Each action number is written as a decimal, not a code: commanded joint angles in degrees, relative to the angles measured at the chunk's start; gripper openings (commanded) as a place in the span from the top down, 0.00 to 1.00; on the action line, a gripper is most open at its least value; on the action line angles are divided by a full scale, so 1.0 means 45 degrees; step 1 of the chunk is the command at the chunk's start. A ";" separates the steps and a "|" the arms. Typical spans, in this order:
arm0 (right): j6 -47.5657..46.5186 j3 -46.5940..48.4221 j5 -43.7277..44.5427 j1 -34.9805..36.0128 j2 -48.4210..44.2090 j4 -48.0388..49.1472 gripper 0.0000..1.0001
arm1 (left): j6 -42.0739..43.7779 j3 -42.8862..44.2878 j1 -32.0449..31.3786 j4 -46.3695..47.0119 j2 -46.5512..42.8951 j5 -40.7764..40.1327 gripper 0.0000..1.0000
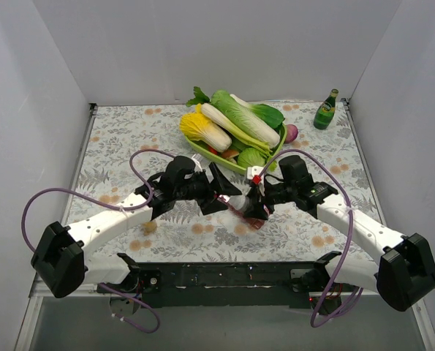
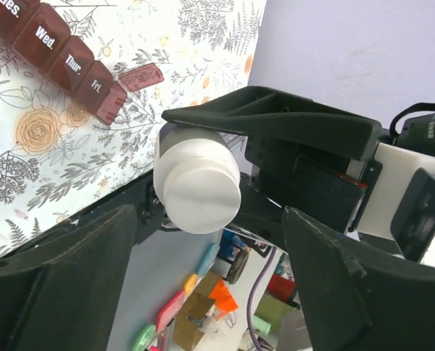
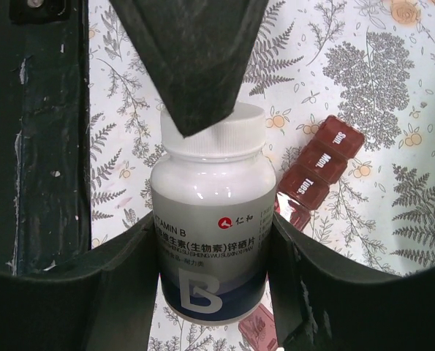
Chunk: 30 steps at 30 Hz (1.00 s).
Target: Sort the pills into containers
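Zero pills visible in the organiser (image 2: 63, 55) beyond the left claw (image 2: 206, 216): right claw (image 3: 210, 234) clamps the bottle (image 3: 210, 292), left claw open astride its cap (image 2: 199, 186), uncapping and sorting remain.

One left gripper (image 1: 229, 194), one right gripper (image 1: 256, 202), one white-capped bottle (image 3: 210, 241), one red pill organiser (image 2: 63, 55), one green glass bottle (image 1: 324, 110), one vegetable tray (image 1: 218, 161).

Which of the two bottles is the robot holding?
The white-capped vitamin B bottle, clamped in the right gripper; the green bottle stands untouched far back.
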 commanded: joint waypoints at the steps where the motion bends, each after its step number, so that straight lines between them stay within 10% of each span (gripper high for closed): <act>1: -0.0134 -0.0003 -0.0717 0.0056 -0.0398 0.0353 0.98 | 0.0031 -0.0793 0.0039 0.0920 -0.1126 0.0282 0.14; 5: -0.0017 -0.0003 -0.1632 -0.0178 -0.0399 0.0314 0.98 | 0.1530 -0.1498 0.0078 0.1080 -0.2415 0.0381 0.02; 16: -0.1754 0.0583 -0.4311 -0.0296 -0.0028 -0.1541 0.96 | 1.3520 -0.1752 0.0078 0.0998 -0.4509 0.2956 0.02; 30: -0.1228 0.0427 -0.4488 -0.0296 0.0070 -0.1113 0.96 | 1.5950 -0.0269 -0.1013 0.1899 -0.1657 0.3096 0.07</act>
